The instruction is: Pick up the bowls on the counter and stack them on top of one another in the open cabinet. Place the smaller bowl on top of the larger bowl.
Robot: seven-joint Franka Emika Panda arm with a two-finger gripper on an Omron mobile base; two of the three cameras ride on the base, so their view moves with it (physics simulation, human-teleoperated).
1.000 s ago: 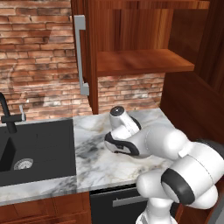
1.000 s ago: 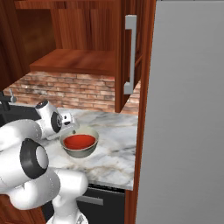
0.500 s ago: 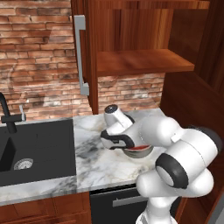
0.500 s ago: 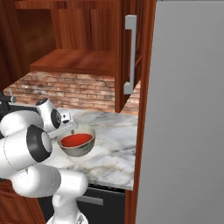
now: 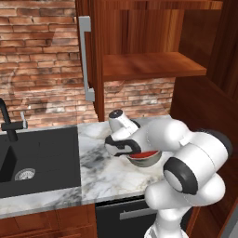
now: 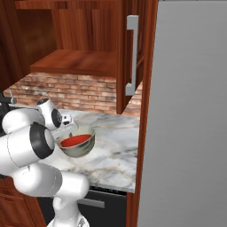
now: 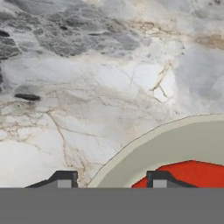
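Note:
The smaller red bowl [image 5: 148, 154] [image 6: 75, 141] [image 7: 197, 173] lies inside the larger grey-beige bowl [image 5: 145, 161] [image 6: 80, 150] [image 7: 175, 140], and both stand on the marble counter [image 5: 102, 173] [image 6: 116, 156] [image 7: 87, 87]. My gripper [image 5: 132, 151] [image 6: 66, 131] [image 7: 111, 180] is low at the larger bowl's rim. One finger is outside the rim and the other is over the red bowl. The fingers are closed on the bowls' walls at the rim. Above, the open cabinet [image 5: 148, 65] [image 6: 75, 62] shows a bare wooden shelf.
The cabinet door with its grey bar handle [image 5: 86, 60] [image 6: 131, 55] hangs over the counter. A black sink [image 5: 37, 158] with a dark faucet [image 5: 7, 123] lies to the left. A tall grey panel [image 6: 186, 111] closes the right side. A brick wall runs behind.
The hand has swung left and come down to the larger bowl's rim. The fingers now stand closer together. Both bowls have shifted a little left and tilted.

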